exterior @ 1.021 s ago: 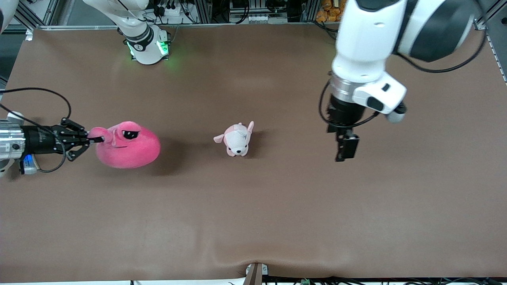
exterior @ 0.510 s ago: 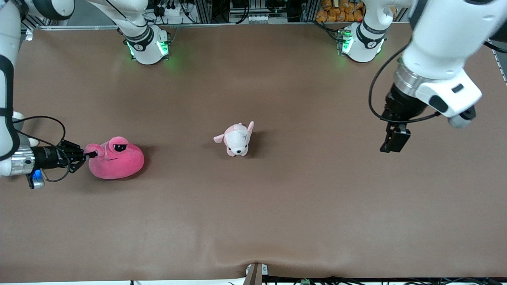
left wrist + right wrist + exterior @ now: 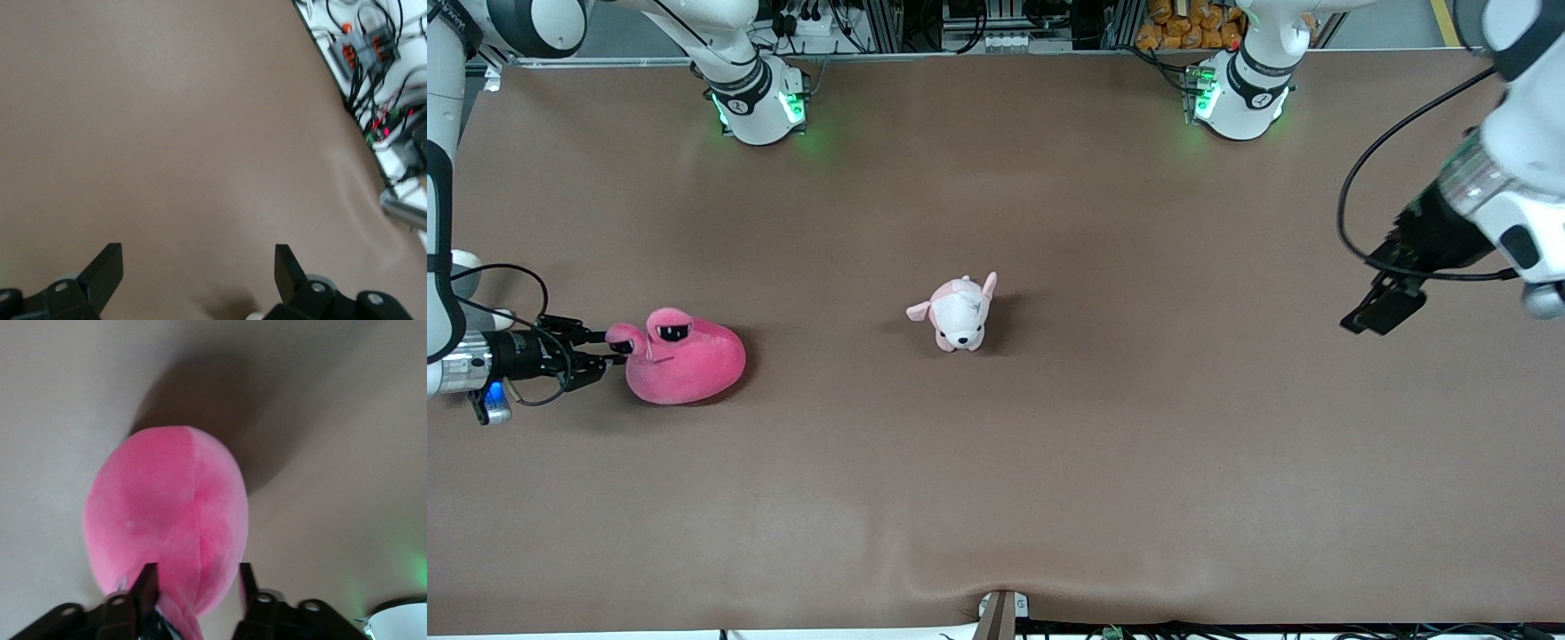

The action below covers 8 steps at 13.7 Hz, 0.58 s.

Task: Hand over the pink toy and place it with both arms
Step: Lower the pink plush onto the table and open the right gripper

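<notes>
The pink toy (image 3: 685,364) rests on the brown table toward the right arm's end, its two stalk eyes pointing at my right gripper (image 3: 611,348). In the right wrist view the toy (image 3: 167,513) fills the middle, and my right gripper (image 3: 197,572) stands open, with one pink stalk lying loose between the fingers, close to one of them. My left gripper (image 3: 1383,311) hangs open over the left arm's end of the table. The left wrist view shows only bare cloth between the fingers of the left gripper (image 3: 197,253).
A small pale pink-and-white plush dog (image 3: 959,313) stands mid-table. The two arm bases (image 3: 756,102) (image 3: 1236,98) sit along the edge farthest from the front camera. Cables and electronics (image 3: 363,50) lie just off the table edge near the left gripper.
The right arm lowered the pink toy onto the table toward its own end, and its jaws opened off the stalk. The left arm swung away toward its end of the table.
</notes>
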Each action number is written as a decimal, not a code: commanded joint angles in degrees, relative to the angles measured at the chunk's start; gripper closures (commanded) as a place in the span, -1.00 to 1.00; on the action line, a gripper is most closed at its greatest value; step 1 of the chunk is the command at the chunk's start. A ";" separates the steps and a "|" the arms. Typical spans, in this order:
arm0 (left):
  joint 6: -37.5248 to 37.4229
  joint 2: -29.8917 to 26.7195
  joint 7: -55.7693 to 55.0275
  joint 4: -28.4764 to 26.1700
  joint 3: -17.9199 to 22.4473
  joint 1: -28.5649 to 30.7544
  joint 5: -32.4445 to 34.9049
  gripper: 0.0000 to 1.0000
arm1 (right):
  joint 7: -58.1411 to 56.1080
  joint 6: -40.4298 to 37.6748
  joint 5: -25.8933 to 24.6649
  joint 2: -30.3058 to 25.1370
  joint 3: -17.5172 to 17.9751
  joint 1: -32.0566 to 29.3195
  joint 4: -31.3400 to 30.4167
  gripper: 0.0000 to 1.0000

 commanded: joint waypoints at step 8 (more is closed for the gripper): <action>-6.58 -8.09 46.44 -8.92 -0.27 10.65 -3.25 -1.00 | -2.60 -16.91 -9.37 -8.04 1.70 13.48 20.37 -1.00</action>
